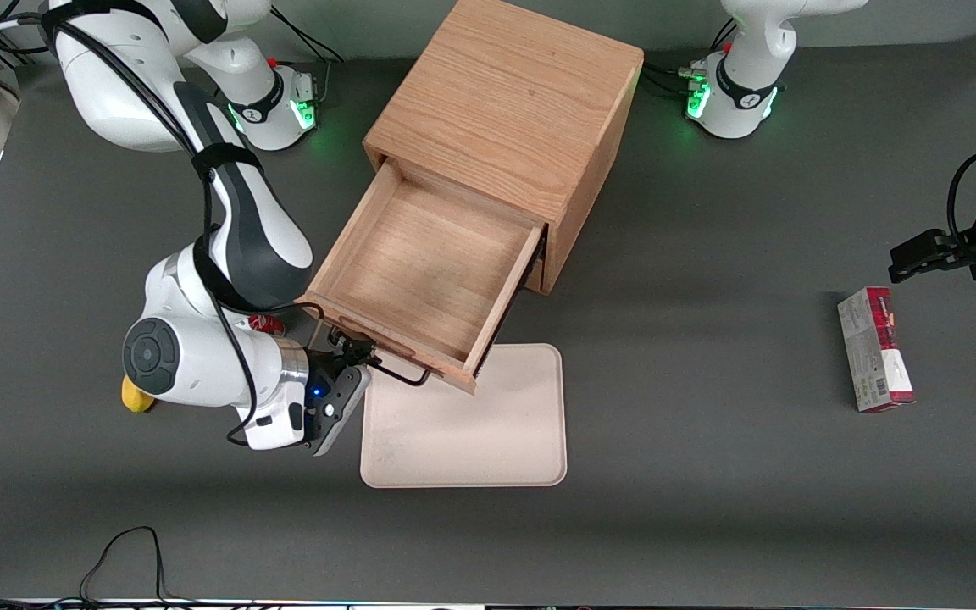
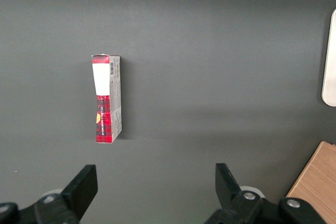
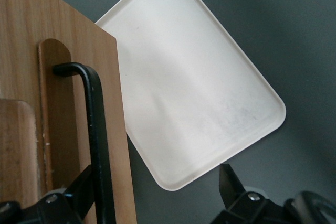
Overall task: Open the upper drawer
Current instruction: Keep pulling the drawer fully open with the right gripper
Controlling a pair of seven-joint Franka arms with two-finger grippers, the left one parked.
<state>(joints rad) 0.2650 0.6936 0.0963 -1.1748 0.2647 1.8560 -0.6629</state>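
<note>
We judge the job all but done: the upper drawer (image 1: 424, 275) stands pulled well out of the cabinet (image 1: 505, 127) above the tray (image 1: 467, 424), our gripper (image 1: 357, 352) sits at its black handle (image 3: 97, 129), fingers spread apart, gripping nothing.

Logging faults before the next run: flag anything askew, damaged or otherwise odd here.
Nothing looks damaged or spilled. The upper drawer is pulled far out, overhanging the cream tray. The claw is open beside its black handle. The cabinet sits angled to the table's edges.
</note>
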